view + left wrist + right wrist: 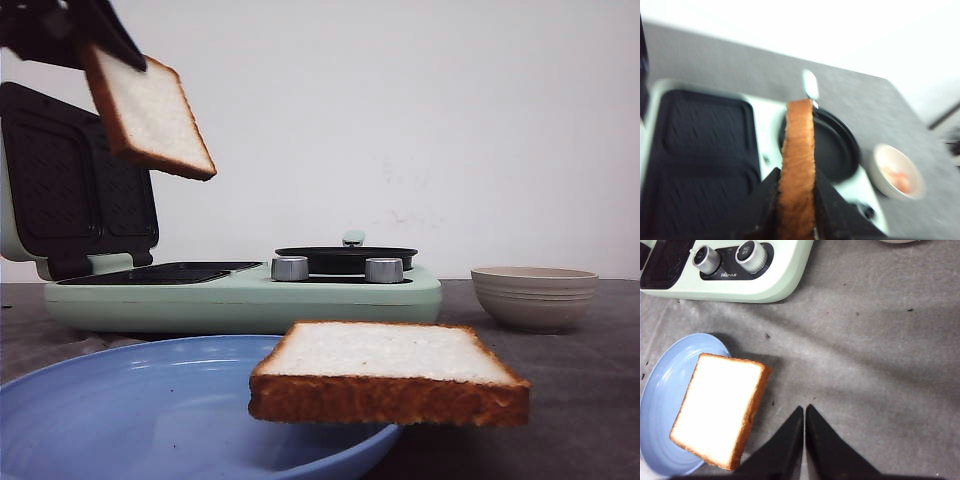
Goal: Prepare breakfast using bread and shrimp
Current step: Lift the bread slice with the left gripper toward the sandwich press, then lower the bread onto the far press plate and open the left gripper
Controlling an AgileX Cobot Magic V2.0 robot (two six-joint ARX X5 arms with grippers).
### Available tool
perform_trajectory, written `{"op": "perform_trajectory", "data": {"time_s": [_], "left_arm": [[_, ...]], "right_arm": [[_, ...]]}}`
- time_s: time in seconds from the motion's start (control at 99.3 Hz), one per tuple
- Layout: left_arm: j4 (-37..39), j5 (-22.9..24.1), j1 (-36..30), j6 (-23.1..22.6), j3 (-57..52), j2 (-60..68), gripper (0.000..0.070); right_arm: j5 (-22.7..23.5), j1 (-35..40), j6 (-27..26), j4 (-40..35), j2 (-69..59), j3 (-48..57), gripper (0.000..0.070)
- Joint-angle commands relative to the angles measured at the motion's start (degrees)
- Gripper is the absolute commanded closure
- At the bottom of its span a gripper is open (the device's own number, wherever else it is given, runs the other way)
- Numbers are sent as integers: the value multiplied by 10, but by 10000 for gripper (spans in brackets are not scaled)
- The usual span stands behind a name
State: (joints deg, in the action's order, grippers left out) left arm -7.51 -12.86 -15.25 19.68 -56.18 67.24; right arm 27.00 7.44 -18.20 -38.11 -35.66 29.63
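Front view, bread (150,115) aloft over green cooker (240,295), bowl (534,297) beside

The left wrist view is blurred throughout; the pink pieces in the bowl (898,172) are only a smear. The left gripper (70,35) is cut off by the front view's top edge. The blue plate (120,400) runs past the bottom edge.

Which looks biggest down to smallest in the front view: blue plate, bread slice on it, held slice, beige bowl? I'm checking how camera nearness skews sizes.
1. blue plate
2. bread slice on the plate
3. held bread slice in the left gripper
4. beige bowl

The plate and its slice sit nearest the camera, so both look inflated.
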Motion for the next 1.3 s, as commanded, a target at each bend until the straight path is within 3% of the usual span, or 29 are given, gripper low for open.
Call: {"op": "perform_trajectory", "data": {"time_s": [0.0, 0.212, 0.514, 0.816, 1.289], "left_arm": [[-4, 19, -2, -57, -44, 37, 695], [-19, 81, -3, -166, -142, 139, 695], [-7, 149, -7, -273, -233, 263, 695], [57, 221, -20, -344, -249, 329, 696], [107, 284, -49, -488, -249, 394, 696]], "right_arm": [[2, 0, 9, 4, -2, 8, 697], [2, 0, 11, 4, -2, 8, 697], [2, 0, 13, 4, -2, 8, 697], [4, 0, 17, 4, -2, 8, 697], [4, 0, 18, 5, -2, 8, 697]]}}
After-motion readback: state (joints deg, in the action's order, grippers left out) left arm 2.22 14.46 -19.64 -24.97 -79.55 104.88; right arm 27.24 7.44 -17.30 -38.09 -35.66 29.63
